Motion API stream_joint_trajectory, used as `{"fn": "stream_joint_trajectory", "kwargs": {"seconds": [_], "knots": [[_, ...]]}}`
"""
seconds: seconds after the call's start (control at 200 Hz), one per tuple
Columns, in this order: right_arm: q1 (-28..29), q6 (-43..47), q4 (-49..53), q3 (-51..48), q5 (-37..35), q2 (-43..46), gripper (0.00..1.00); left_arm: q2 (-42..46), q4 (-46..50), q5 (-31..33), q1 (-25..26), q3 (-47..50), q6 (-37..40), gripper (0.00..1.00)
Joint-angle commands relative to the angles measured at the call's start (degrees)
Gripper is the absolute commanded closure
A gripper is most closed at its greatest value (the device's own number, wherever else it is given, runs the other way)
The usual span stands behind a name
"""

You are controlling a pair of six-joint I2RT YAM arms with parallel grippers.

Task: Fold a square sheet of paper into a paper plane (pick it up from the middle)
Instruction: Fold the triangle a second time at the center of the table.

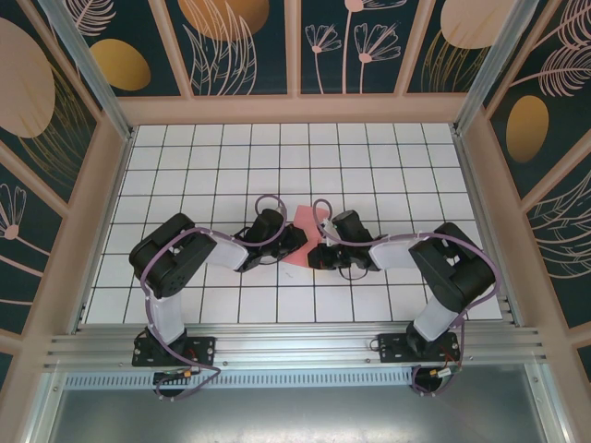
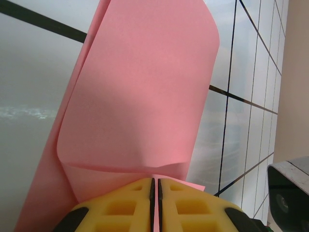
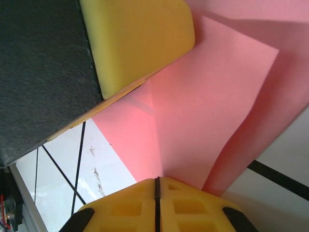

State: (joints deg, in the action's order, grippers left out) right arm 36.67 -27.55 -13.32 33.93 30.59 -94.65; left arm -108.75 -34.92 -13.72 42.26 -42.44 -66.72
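Observation:
The square sheet of paper (image 1: 302,221) is salmon pink and sits at the middle of the table between my two grippers, partly folded. In the left wrist view the paper (image 2: 145,96) curls over itself, and my left gripper (image 2: 155,180) is shut on its near edge, with pink showing in the slit. My right gripper (image 3: 157,179) is shut where a crease of the paper (image 3: 207,106) runs into its jaws. The left gripper's yellow finger (image 3: 135,38) lies against the sheet just above. From above, the left gripper (image 1: 295,242) and right gripper (image 1: 319,251) nearly touch.
The white table (image 1: 222,157) has a black grid and is boxed in by patterned walls (image 1: 65,138) on three sides. An aluminium rail (image 1: 295,346) runs along the near edge. The right arm's dark body (image 2: 289,193) shows at the lower right of the left wrist view.

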Motion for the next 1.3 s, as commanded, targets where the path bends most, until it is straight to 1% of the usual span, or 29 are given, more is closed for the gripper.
{"fn": "stream_joint_trajectory", "kwargs": {"seconds": [0.0,0.1,0.26,0.465,0.63,0.721,0.851,0.941,1.041,1.186,1.296], "knots": [[-0.74,-1.25,6.49,-3.58,1.27,-0.45,0.89,-2.32,2.13,0.27,-0.25,0.05,0.44,0.85],[-0.94,-0.74,7.13,-4.05,2.76,0.56,0.88,-2.43,2.31,0.29,-0.25,-0.01,0.54,0.85],[-1.03,2.10,10.78,-3.46,1.91,2.17,0.87,-2.61,2.66,0.31,-0.32,-0.28,0.67,0.86],[-0.42,6.63,20.04,0.17,-4.27,2.84,0.87,-2.64,2.75,-0.03,-0.25,-0.37,0.68,0.86],[0.13,8.15,25.25,2.74,-8.43,3.86,0.87,-2.69,2.80,-0.09,-0.27,-0.70,0.71,0.85],[0.25,8.18,27.43,4.38,-9.32,5.47,0.87,-2.62,3.09,-0.24,-0.25,-0.80,0.91,0.86],[0.16,5.92,24.78,5.76,-6.84,10.32,0.87,-2.58,3.18,-0.61,-0.25,-0.86,1.06,0.86],[0.23,3.25,20.95,6.61,-3.54,10.99,0.87,-2.43,3.17,-0.52,-0.25,-0.81,1.15,0.86],[0.59,1.25,17.01,7.25,-0.35,8.86,0.87,-2.60,3.18,-0.78,-0.27,-1.14,1.15,0.85],[0.80,0.53,15.84,8.73,-1.14,4.15,0.87,-2.59,3.18,-1.14,-0.25,-1.51,1.19,0.85],[1.10,0.56,15.53,9.76,-0.17,1.60,0.87,-2.51,3.21,-1.23,-0.27,-1.46,1.29,0.85]]}}
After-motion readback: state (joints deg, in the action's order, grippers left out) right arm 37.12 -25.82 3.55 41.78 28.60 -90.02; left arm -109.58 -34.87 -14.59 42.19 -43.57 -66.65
